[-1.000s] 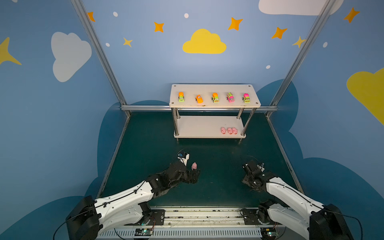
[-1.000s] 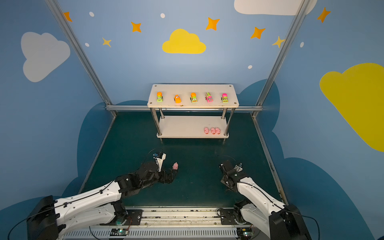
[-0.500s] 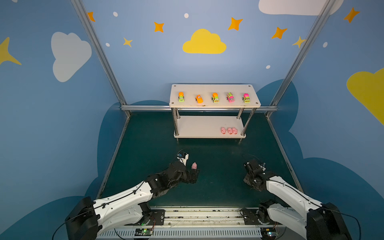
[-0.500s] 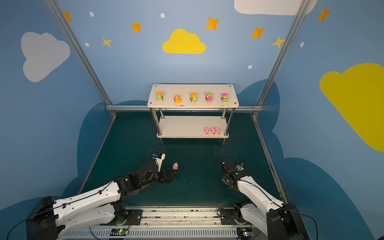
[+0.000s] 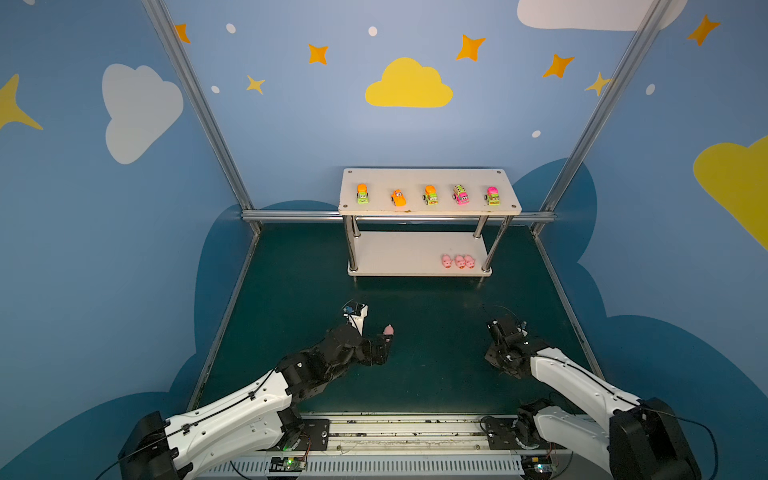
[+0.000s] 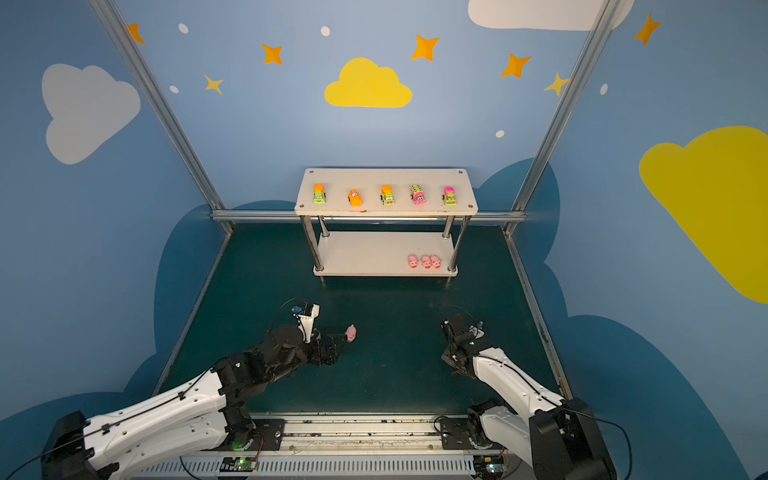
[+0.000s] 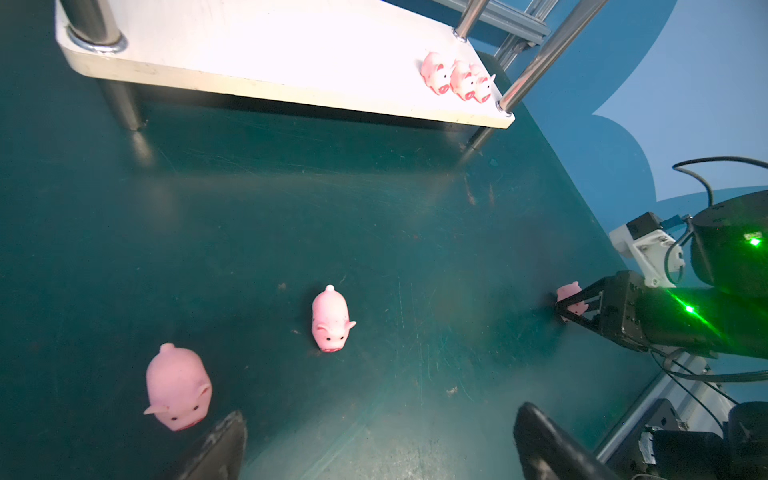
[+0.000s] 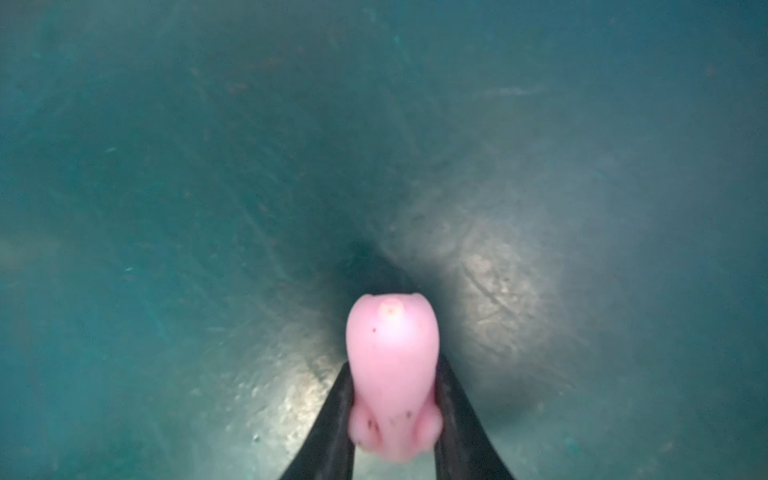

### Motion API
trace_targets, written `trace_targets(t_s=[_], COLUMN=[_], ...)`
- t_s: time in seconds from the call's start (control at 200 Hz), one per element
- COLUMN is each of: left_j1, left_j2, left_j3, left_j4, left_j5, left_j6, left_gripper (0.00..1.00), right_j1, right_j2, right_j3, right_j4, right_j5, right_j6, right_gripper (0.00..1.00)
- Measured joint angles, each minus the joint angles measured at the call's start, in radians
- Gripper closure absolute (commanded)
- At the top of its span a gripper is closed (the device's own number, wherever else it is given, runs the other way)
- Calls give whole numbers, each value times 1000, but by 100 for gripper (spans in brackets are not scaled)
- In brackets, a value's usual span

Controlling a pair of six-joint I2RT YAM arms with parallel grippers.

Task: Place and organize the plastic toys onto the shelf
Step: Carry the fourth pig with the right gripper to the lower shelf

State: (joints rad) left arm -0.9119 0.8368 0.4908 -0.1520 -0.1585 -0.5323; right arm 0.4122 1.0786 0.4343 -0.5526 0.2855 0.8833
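The right gripper [image 8: 395,374] is low over the surface [image 8: 166,166]. It is squeezed shut on one held pig [image 8: 392,353], w/ a black finger on each side of its body.

The pig looks soft & round. It could pop out or twist on the way up, b/c the pinch is only on its sides. If it drops, it may roll off.

Next worry is the shelf [image 5: 399,253]. Three pigs [image 5: 458,261] stand in a tight row at the right end of the bottom board, just beside a shiny post [image 5: 495,245]. Going in under the top board, the gripper could hit the post or the board edge, or knock the row over, b/c there is little room. Five toy cars [image 5: 430,194] sit in a line on the top board. A hard bump could prob. make them roll.

The left gripper [image 7: 380,446] is wide open & holds nothing. A loose pig [image 7: 330,320] stands in front of it. A nearer pig [image 7: 178,388] is just beside one finger, so a sideways move could shove it.

Surface: dark green, flat, scratched, a bit shiny.

Room: blue walls w/ yellow stars, yellow & white clouds, and metal frame poles [image 5: 199,108] at the back corners.
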Motion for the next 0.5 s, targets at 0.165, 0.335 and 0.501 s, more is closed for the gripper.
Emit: trace_targets(t_s=[0.165,0.335,0.501], left_j1=[1,2,2], left_j2=[-20,-26,-43], left_j3=[-11,-11,-11], left_j4=[-19,-29,-45], left_j5=[-16,-31,-39], left_j6=[-2,-4,-11], left_gripper=[0,0,0], right_j1=[40,101,186], right_j2=[3,42,140], right_j3=[10,59,135], right_j4=[12,19,51], right_j5=[-18,-16,-8], right_j6=[-18,-39,-61], right_gripper=[73,73,72])
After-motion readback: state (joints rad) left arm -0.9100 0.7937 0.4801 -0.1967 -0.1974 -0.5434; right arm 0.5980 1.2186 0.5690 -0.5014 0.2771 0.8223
